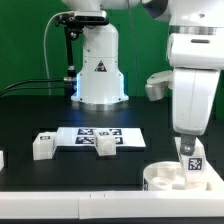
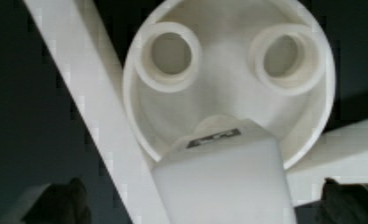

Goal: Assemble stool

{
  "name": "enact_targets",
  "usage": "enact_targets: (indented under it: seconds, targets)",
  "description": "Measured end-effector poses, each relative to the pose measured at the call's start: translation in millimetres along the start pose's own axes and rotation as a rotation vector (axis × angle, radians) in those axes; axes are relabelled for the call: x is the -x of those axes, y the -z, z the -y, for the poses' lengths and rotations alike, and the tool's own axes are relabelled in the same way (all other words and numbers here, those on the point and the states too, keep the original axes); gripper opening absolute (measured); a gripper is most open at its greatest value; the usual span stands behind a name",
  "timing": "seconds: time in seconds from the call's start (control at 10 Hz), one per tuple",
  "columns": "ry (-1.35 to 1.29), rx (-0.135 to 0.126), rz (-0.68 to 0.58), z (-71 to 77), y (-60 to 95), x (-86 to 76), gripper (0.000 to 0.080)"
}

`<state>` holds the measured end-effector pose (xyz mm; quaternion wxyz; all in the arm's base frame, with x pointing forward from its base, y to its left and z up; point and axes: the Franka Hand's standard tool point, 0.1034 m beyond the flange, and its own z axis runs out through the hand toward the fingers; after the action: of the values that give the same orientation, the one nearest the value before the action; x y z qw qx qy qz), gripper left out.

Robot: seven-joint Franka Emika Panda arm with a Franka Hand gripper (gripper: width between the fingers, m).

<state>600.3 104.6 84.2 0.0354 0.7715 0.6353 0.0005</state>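
One leg is seemingly already standing in the seat at the exterior view's right. The gripper is hanging around it, jaws apart. A second leg and a third leg are lying loose by the marker board.

**Exterior view.** Bright, even light falls from above on the black table. The white robot base and arm housing are nearly overexposed, and a bluish glow marks the base's edge on the exterior view's left. Shadows are short and soft. Resolution is coarse, so the marker board tags are barely resolved.

**Wrist view.** The round seat and the leg are close, soft-focused and pale against a dark ground. Shading deepens inside the sockets.
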Motion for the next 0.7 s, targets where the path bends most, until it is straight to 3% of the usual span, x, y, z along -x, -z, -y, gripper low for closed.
enact_targets:
  seconds: [0.2, 0.3, 0.4, 0.5, 0.7]
  targets:
    - [0.107, 0.01, 0.011, 1.6, -11.7, -2.3, 0.0649]
    - [0.079, 0.011, 0.011, 0.7, -10.5, -1.2, 0.0649]
    - [0.055, 0.01, 0.011, 0.7, -11.0, -0.7, 0.0534]
    - [0.054, 0.01, 0.012, 0.7, -11.2, -0.2, 0.0367]
    - [-0.093, 0.006, 0.012, 1.7, -11.9, 0.8, 0.0336]
